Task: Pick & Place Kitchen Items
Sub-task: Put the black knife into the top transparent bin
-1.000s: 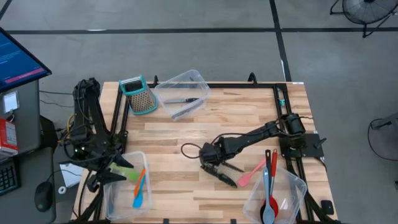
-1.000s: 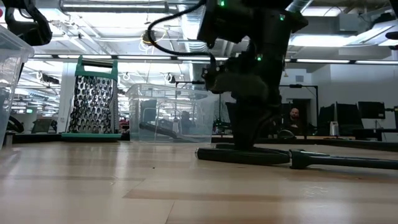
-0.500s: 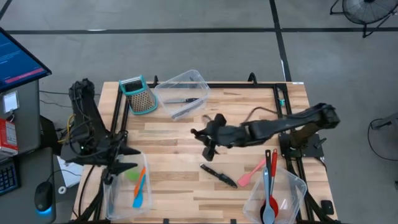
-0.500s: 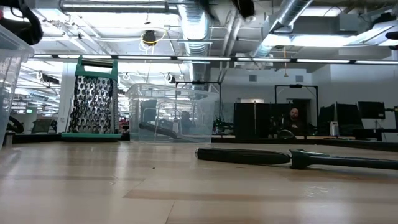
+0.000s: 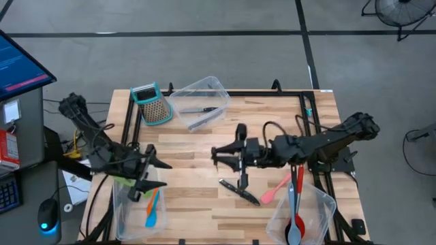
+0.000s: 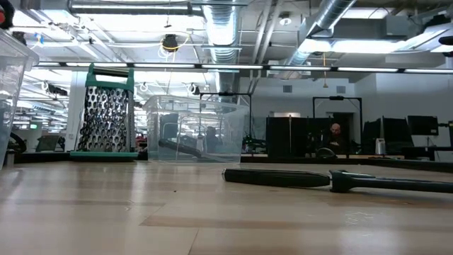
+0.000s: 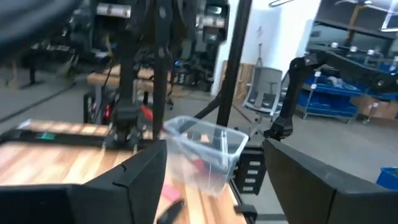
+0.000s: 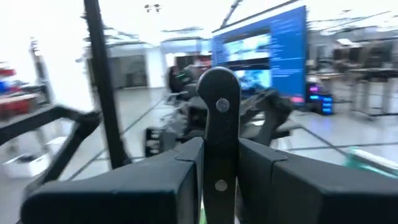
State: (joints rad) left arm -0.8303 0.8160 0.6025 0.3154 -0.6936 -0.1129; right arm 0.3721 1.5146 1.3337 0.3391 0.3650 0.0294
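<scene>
Right gripper (image 5: 240, 153) being held closed on a black-handled knife (image 8: 219, 124) above the table (image 5: 272, 119) centre, left gripper (image 5: 146, 173) jaws being held wide apart, empty, over the table's left tub (image 5: 122, 218).

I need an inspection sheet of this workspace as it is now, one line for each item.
surface: wooden table, no damage seen
job's things: one knife lies on the table; pink spatula by the right tub; orange spatula and blue spatula in the left tub
clutter: box grater upright at the far edge
grippers: left gripper open above the left tub; right gripper shut on a second knife
cables: cable loops over the right arm
surroundings: monitor at left; person far behind
</scene>
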